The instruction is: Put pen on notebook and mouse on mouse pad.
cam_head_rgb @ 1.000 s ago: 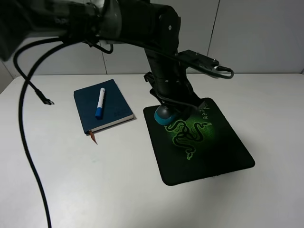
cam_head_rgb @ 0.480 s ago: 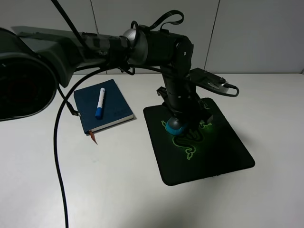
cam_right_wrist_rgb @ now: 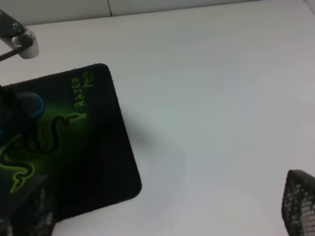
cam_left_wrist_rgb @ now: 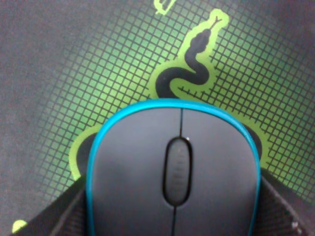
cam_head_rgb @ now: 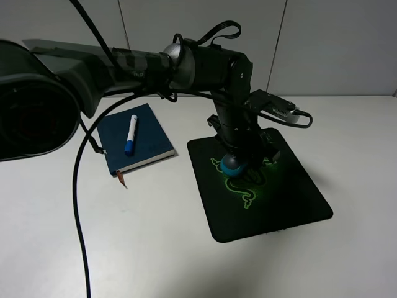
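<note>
Only the left wrist view shows end effector pads flanking the mouse.

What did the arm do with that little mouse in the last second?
The left arm carried the mouse from the mouse pad's far-left corner towards the green emblem, its fingers still gripping its sides. The pen stayed on the notebook.
</note>
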